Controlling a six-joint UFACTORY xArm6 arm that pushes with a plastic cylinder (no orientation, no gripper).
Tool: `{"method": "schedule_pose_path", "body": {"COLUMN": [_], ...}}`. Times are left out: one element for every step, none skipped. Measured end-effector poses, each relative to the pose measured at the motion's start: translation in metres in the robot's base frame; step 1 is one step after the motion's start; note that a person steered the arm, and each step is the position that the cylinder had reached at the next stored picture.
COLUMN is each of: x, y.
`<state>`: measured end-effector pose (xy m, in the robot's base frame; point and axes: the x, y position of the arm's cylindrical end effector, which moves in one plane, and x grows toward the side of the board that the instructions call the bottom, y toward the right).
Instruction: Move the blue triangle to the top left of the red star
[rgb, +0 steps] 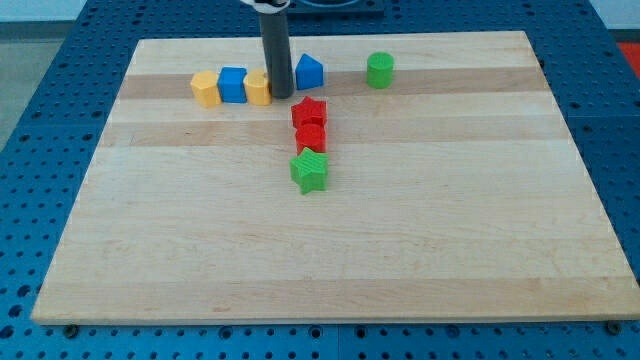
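My tip (279, 96) stands on the wooden worktop (330, 250) near the view's top, in the narrow space between a yellow block (258, 88) on its left and the blue triangle (309, 71) on its right. It is a plain dark rod with no jaws, so this tool has nothing to open or close and holds nothing; it only touches, or almost touches, the triangle's left side.

The triangle sits just above the red star (309, 111). I think the tip is on the wrong side for the goal: from here it can only push the triangle further right. To bring it to the star's top left, the tip probably must go around to the right side and push left.

The triangle is small, bright blue, with a pointed roof-like top and flat faces, so it should slide easily.

Below the star a red block (311, 137) and a green star (310, 172) make a column.
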<state>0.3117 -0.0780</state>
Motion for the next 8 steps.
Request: {"method": "schedule_pose_path", "body": {"x": [0.000, 0.000, -0.039, -0.062, -0.062, -0.061, -0.054, -0.053], "y": [-0.016, -0.028, -0.023, -0.008, 0.043, 0.064, 0.090, 0.100]}}
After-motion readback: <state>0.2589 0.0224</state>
